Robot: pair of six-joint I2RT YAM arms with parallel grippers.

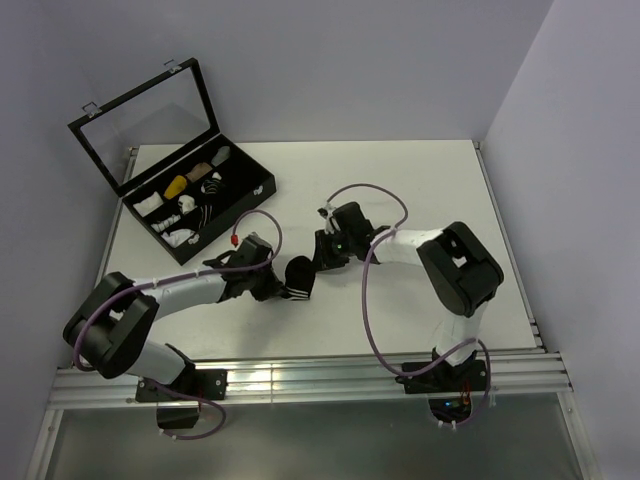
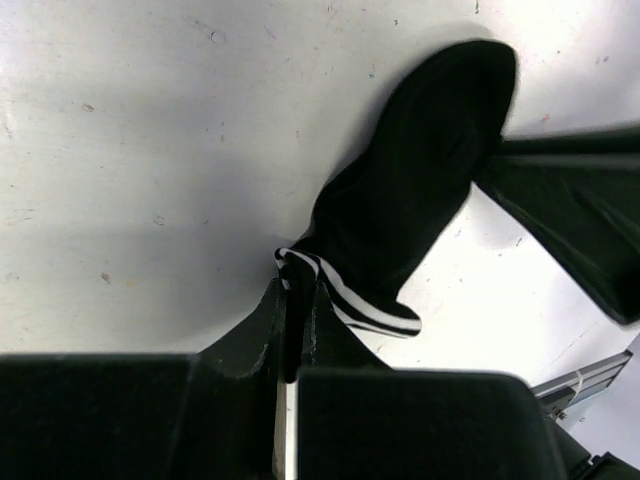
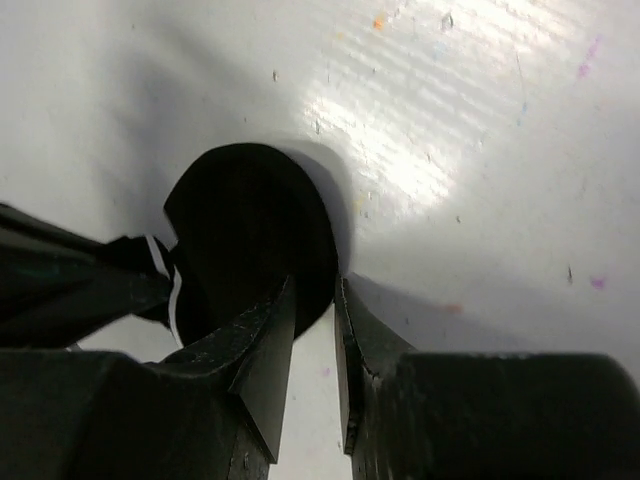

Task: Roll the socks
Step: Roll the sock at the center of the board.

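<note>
Socks [image 1: 298,277] lie flat mid-table [image 1: 420,180], slightly toward the near edge, between both arms. Only one black outline is visible.

Left gripper [image 2: 298,288]: jaws closed to a slit, pinching the white-striped cuff [image 2: 350,300].

Right gripper [image 3: 315,283]: narrow gap with table showing through, and the toe's [image 3: 250,210] rim at its mouth. Cannot tell if fabric is nipped.

Black display case [image 1: 100,140] sits at the far-left corner, well apart.

Judgement: this is the start of the roll.
- Confirm the toe grip takes both layers.
- Keep the cuff anchored low so the fabric stays taut.
- Turn the toe over toward the cuff in tight, even wraps.
- Slack would give a loose, skewed bundle.
</note>
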